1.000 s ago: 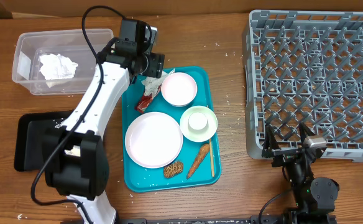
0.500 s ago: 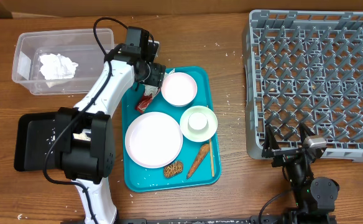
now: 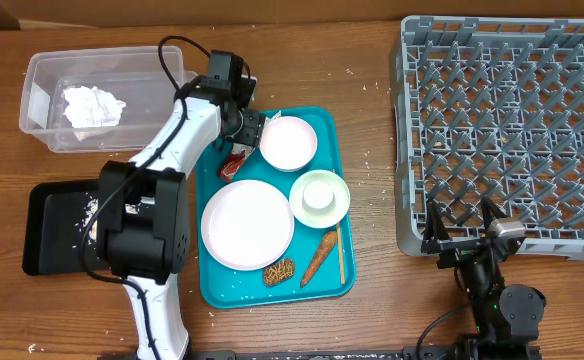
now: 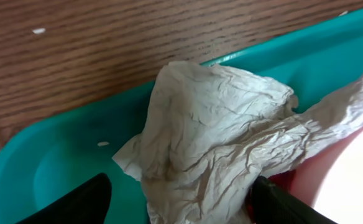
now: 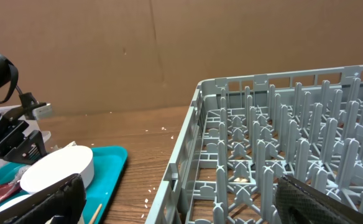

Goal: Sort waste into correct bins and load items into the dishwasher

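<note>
Near right, the right gripper (image 3: 461, 240) sits wide open and empty by the dish rack (image 3: 502, 130), so no worries there. On the teal tray (image 3: 222, 288), the carrot bit (image 3: 317, 257) and brown lump (image 3: 278, 271) wait at the near end.

The risky part is farther back. The left gripper (image 3: 251, 130) hangs over the crumpled napkin (image 4: 219, 137) in the tray's far left corner, jaws open on either side and not pinching yet. The red wrapper (image 3: 235, 163) is tucked against the napkin, so closing could grab both. The small bowl (image 3: 288, 142) is just to the right, so a finger might shove it. The clear tub (image 3: 122, 70) is far left, and a loose pinch could drop paper on the way.
</note>
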Action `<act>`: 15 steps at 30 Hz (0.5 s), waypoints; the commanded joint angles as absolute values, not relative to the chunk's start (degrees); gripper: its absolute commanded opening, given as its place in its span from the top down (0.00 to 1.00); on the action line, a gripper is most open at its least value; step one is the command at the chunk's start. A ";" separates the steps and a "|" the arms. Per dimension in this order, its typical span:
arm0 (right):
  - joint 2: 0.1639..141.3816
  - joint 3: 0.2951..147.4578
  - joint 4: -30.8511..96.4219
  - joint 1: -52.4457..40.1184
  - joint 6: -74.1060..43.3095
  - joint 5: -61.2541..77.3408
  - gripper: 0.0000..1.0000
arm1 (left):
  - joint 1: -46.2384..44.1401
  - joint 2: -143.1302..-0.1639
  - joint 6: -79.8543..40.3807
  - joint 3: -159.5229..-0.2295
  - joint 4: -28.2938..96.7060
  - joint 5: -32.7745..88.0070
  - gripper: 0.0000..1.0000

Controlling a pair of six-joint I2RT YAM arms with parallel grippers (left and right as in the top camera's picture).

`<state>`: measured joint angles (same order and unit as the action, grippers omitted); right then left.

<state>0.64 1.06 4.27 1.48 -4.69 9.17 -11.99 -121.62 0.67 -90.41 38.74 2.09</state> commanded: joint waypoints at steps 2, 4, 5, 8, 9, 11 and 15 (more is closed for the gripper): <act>0.34 0.47 3.97 1.63 -4.67 9.08 0.00 | -12.03 -122.17 1.98 -90.59 38.83 1.54 0.41; 0.34 0.47 3.97 1.63 -4.67 9.08 0.00 | -12.03 -122.17 2.02 -90.59 38.81 2.02 0.50; 0.34 0.47 3.95 1.63 -4.67 9.08 0.00 | -12.03 -122.17 2.35 -90.59 38.79 2.90 0.52; 0.34 0.47 3.97 1.63 -4.67 9.08 0.00 | -12.10 -122.17 3.03 -90.59 38.98 5.93 0.70; 0.34 0.47 3.95 1.63 -4.67 9.08 0.00 | -12.19 -122.17 2.96 -90.59 39.11 6.28 0.78; 0.34 0.47 3.97 1.63 -4.67 9.08 0.00 | -12.49 -122.17 2.57 -90.59 39.48 6.46 0.89; 0.34 0.47 3.97 1.63 -4.67 9.08 0.00 | -13.23 -121.86 1.17 -90.67 40.51 4.95 0.96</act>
